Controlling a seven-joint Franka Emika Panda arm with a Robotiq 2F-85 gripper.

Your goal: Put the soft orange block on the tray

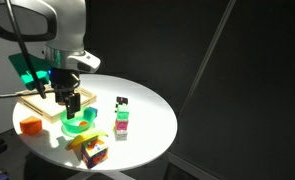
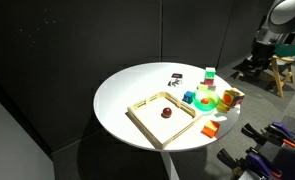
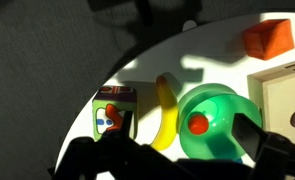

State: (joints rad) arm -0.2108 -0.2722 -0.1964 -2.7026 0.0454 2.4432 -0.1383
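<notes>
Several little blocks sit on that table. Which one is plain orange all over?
The orange block, lying alone beside the wooden tray. The cube is multicoloured, and the stack shows green and pink.

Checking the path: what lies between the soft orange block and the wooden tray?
Nothing: the wrist view shows only bare white round table between the soft orange block and the wooden tray.

I take this for a robot lab: my round white table [image 2: 122,90] stands before black curtains [image 2: 67,40] under hard side light. A tray [image 2: 145,126] and toys [image 2: 209,98] are laid out on it, and a wooden stool [image 2: 279,70] and gear [image 2: 272,140] stand behind.
</notes>
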